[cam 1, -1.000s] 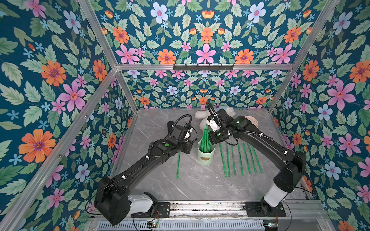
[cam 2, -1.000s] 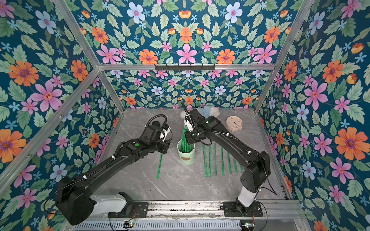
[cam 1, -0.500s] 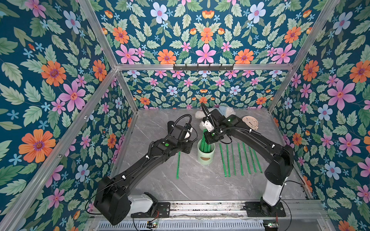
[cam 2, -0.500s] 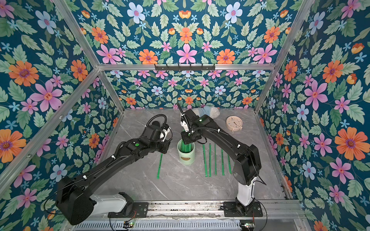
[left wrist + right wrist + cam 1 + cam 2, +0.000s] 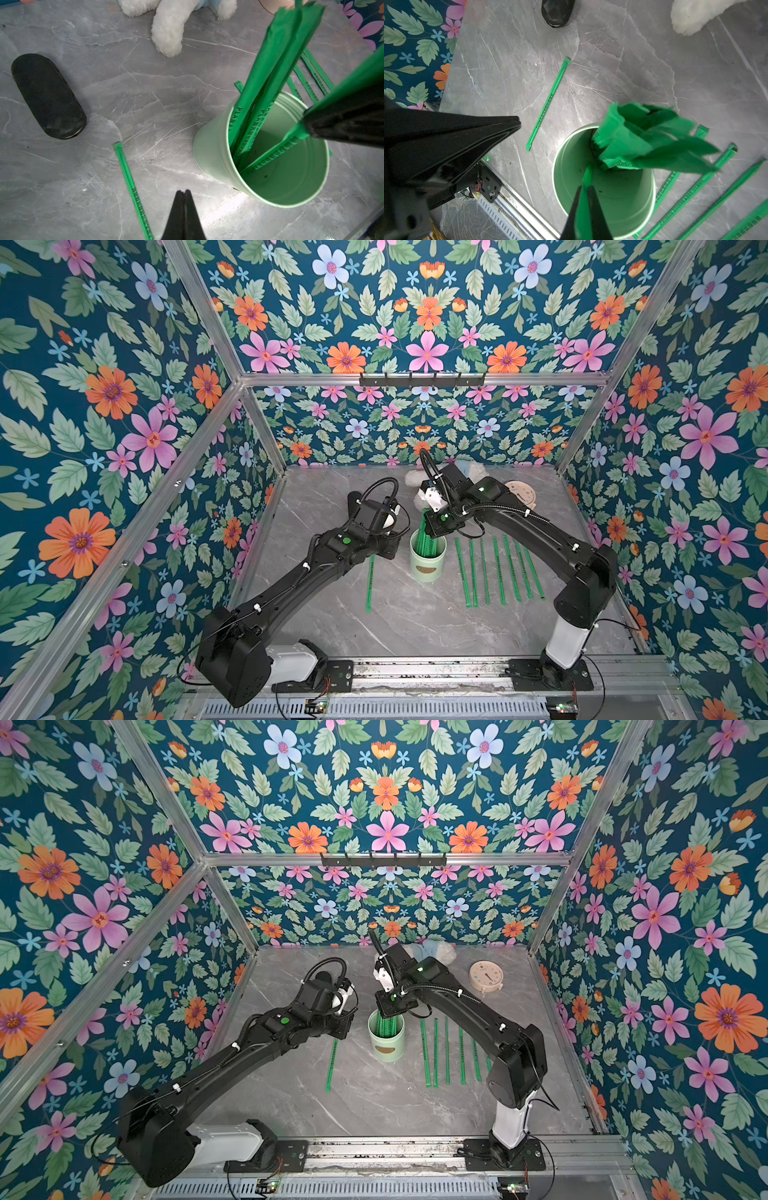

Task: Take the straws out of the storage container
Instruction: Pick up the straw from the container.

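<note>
The storage container, a pale mint cup with a brown oval mark, stands upright mid-table. Several green straws lean inside it. My right gripper hangs over the cup's mouth, shut on one straw whose lower end still rests inside the cup. Beside the cup and apart from it, my left gripper is shut and holds nothing. Several more straws lie in a row to the cup's right. A single straw lies to its left.
A white plush toy and a round beige clock sit at the back of the table. A black oblong case lies near the left arm. Flowered walls enclose the grey marble table.
My right arm has swung its elbow leftward and the gripper has sunk a little lower over the cup's mouth. The left arm has stayed still.
</note>
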### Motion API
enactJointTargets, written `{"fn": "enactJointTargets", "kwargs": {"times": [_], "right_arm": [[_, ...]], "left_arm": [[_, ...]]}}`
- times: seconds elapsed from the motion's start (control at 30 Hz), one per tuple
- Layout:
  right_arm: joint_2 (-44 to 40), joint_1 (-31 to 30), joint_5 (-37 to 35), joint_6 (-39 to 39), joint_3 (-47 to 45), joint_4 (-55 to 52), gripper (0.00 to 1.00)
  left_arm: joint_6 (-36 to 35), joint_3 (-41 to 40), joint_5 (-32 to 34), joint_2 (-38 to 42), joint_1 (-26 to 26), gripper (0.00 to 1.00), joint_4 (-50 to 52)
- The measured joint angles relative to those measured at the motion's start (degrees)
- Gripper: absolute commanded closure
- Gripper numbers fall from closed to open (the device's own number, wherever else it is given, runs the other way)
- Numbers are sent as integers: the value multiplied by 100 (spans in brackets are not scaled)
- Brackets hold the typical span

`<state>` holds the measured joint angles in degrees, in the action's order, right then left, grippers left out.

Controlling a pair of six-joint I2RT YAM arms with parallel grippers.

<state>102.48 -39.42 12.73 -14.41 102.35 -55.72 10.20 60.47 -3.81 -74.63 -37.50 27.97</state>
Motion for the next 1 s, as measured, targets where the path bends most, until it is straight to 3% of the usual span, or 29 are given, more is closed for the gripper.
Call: {"fn": "enactJointTargets", "kwargs": {"times": [1.0], "right_arm": [[-817, 0, -542, 203, 498, -629, 93]], "left_arm": [[0, 0, 2, -9, -2, 100, 7]]}}
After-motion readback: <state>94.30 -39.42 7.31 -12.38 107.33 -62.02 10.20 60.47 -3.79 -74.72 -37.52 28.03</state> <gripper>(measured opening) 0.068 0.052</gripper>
